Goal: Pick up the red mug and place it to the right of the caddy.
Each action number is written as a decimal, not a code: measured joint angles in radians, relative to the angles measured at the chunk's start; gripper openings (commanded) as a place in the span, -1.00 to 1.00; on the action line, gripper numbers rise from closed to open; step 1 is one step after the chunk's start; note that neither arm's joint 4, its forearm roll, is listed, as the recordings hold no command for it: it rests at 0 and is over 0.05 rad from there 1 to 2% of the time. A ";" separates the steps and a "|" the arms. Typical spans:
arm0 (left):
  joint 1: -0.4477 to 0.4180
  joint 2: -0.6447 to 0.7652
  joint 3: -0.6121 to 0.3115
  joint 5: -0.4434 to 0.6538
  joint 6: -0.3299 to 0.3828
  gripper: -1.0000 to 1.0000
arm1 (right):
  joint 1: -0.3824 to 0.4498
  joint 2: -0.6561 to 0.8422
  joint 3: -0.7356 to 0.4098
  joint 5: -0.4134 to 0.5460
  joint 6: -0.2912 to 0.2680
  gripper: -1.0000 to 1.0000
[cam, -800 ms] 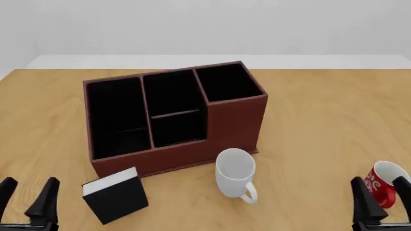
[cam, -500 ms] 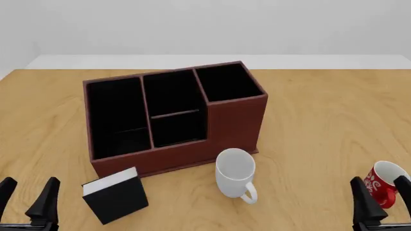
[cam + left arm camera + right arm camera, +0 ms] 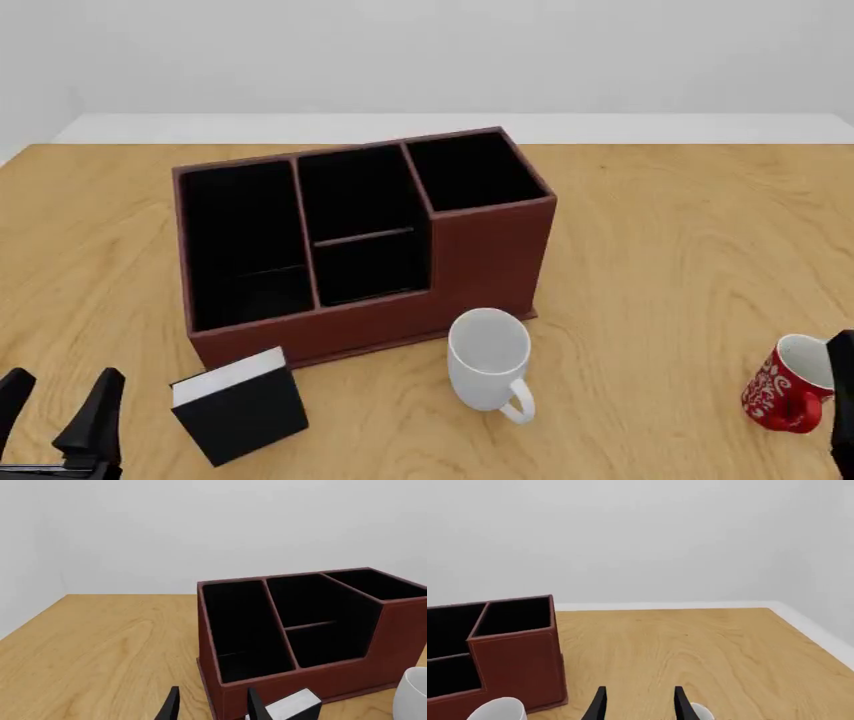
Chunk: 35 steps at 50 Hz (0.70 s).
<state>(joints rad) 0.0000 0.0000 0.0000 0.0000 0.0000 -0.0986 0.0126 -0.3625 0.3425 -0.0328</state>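
Mug: small red ceramic mug with white pattern (image 3: 785, 395), near the desk's right front corner, well right of the large red-brown compartmented caddy (image 3: 360, 240).
Handling: probably rigid, light, glossy-slick; grip across the rim.
Right gripper (image 3: 637, 703): fingers parted, empty, beside mug.
Left gripper (image 3: 54, 415): parted, empty.

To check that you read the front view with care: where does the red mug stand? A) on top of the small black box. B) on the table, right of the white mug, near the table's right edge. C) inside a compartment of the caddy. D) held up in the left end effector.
B: the red mug stands on the table, right of the white mug and apart from the caddy.
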 measured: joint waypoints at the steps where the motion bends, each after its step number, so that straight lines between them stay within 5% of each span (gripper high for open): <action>1: 0.000 0.000 0.000 0.000 0.000 1.00 | -0.008 0.002 -0.013 0.013 -0.004 1.00; 17: 0.000 0.000 0.000 0.000 0.000 1.00 | -0.135 0.060 -0.125 0.142 -0.016 1.00; 35: 0.000 0.000 0.000 0.000 0.000 1.00 | -0.263 0.110 -0.094 0.173 -0.066 1.00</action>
<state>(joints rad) 0.0000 0.0000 0.0000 0.0000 0.0000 -0.3621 0.1229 -0.4565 0.5154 -0.0991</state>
